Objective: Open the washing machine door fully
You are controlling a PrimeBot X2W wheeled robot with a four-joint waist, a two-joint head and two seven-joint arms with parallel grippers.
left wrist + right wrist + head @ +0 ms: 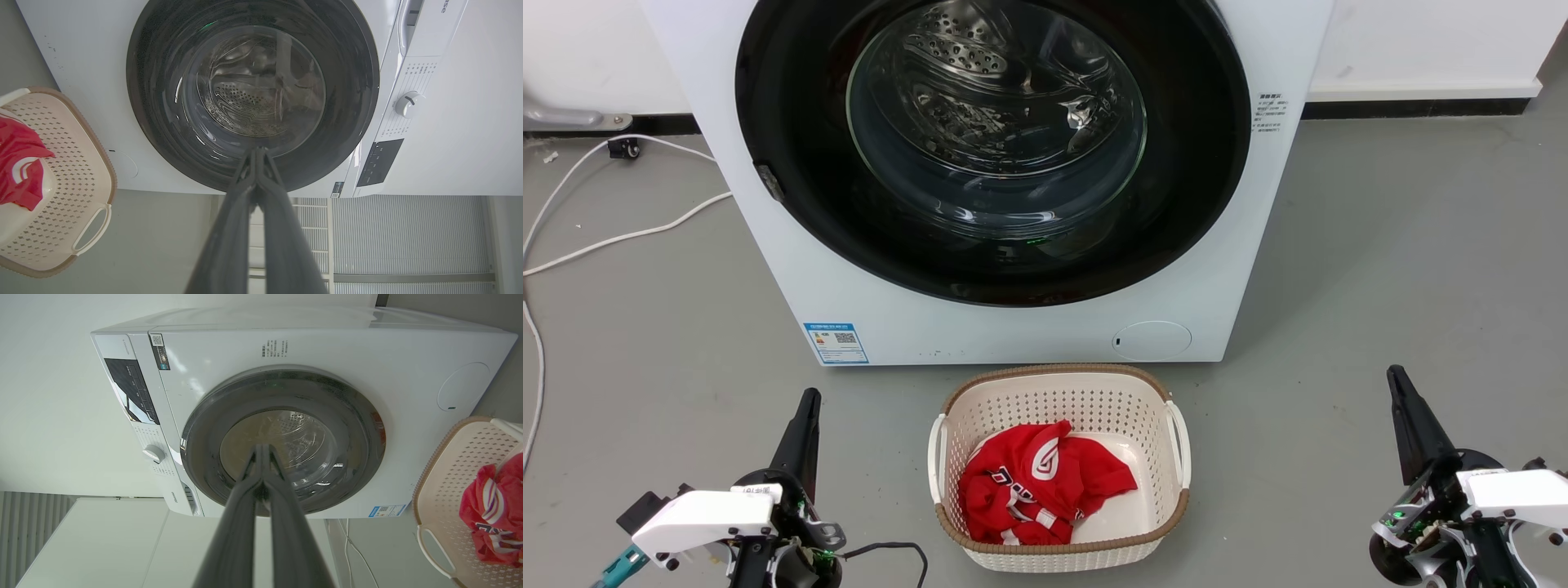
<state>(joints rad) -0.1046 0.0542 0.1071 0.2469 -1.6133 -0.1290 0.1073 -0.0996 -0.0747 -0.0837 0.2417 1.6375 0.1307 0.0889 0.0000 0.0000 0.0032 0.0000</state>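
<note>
You've got the washing machine door flush shut; left gripper & right gripper both pinched closed, empty.

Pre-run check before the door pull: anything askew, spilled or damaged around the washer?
Nothing damaged or spilled. The washing machine door sits shut and flush. Only notes: the laundry basket with a red garment stands close before the washing machine, below the door, and white cables trail loose on the floor.

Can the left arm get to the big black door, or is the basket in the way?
Probably yes. The left gripper sits beside the basket, not behind it, and only floor lies between it and the washing machine door.
</note>
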